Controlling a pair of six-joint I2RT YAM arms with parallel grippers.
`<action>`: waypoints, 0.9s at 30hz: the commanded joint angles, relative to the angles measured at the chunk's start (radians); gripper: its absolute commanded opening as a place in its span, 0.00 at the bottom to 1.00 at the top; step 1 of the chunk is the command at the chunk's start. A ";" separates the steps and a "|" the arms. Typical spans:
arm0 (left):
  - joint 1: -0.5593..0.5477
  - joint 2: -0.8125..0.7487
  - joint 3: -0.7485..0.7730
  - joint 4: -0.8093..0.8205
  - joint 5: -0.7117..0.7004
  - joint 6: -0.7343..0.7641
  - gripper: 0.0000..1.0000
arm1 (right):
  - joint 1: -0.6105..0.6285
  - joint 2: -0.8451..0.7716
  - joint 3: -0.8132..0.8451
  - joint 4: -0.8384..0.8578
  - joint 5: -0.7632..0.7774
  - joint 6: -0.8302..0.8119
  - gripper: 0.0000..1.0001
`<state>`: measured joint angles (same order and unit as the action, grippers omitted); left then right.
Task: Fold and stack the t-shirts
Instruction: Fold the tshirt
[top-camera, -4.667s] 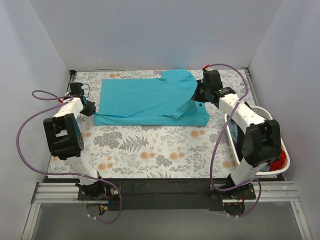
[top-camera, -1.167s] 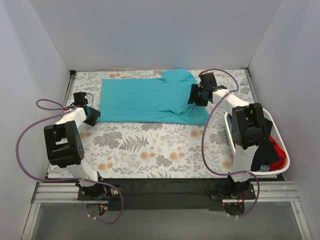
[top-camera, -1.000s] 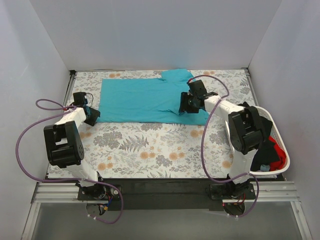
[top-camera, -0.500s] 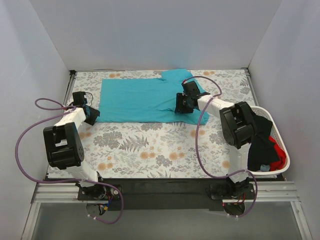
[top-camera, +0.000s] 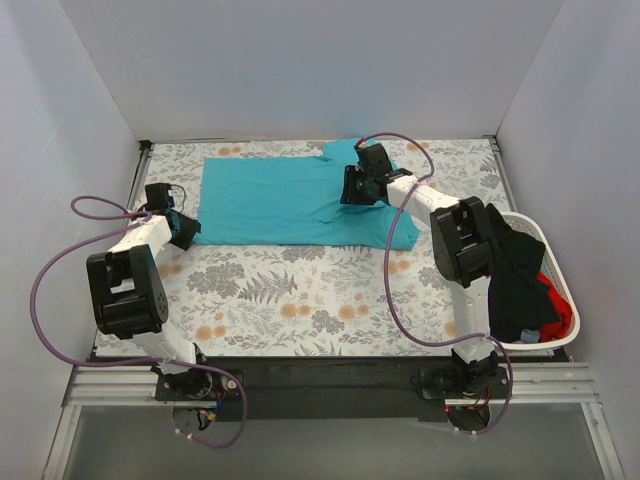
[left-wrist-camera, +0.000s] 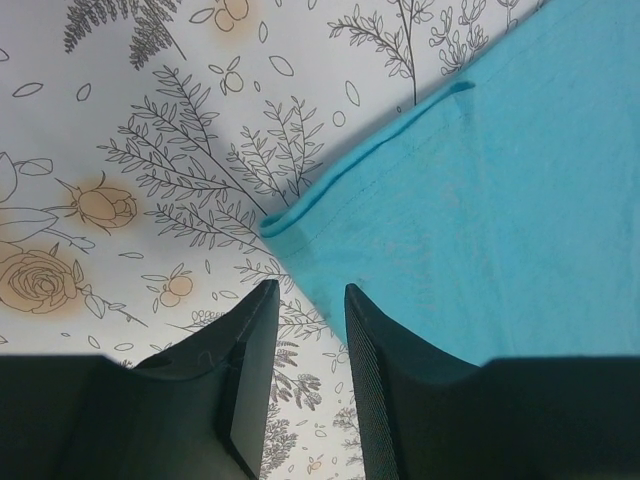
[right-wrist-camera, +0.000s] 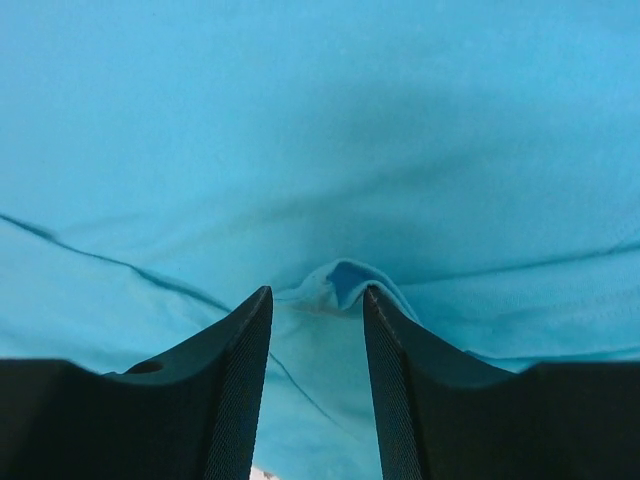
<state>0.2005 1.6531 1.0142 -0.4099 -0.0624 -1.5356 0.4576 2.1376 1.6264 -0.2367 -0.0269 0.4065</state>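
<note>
— In the upper middle of the top view, what lay there?

— A teal shirt (top-camera: 280, 198), spread mostly flat on the floral cloth (top-camera: 300, 292), its long side running left to right. Its right end was rumpled, with a crease slanting toward the lower right corner.

— Where was the left gripper (top-camera: 184, 229)?

— At the left of the frame, right at the teal shirt's lower left corner. In its wrist view the jaws stood a narrow gap apart. The hemmed corner lay just ahead of the tips. The hem ran flat under the gap, teal to the right and cloth to the left. Nothing looked pinched between them.

— And the right gripper (top-camera: 351, 188)?

— Just right of centre in the top view, down on the rumpled end of the teal shirt. Its wrist view was teal from edge to edge. The 2 jaws stood part open, with a small raised pucker (right-wrist-camera: 336, 283) of the fabric loose at the gap between their tips. Thin creases ran out from it to the left and right.

— Any other shirts?

— 2 more, at the right edge of the top view, in a white basket (top-camera: 549, 240). A black shirt (top-camera: 510, 285) was heaped at its left side and a red shirt (top-camera: 561, 318) showed at its lower right. Both lay well apart from the teal shirt.
</note>
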 joint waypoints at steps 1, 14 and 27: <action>-0.003 -0.044 0.029 0.000 0.016 0.014 0.31 | -0.004 0.048 0.073 0.005 -0.025 -0.034 0.48; -0.003 -0.047 0.024 0.006 0.035 0.014 0.31 | 0.015 0.159 0.248 0.022 -0.140 -0.095 0.45; -0.004 -0.075 0.000 0.029 0.050 0.022 0.32 | 0.036 0.036 0.181 0.028 0.018 -0.152 0.44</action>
<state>0.2005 1.6325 1.0142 -0.4019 -0.0181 -1.5253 0.4980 2.2639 1.8015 -0.2329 -0.0792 0.2783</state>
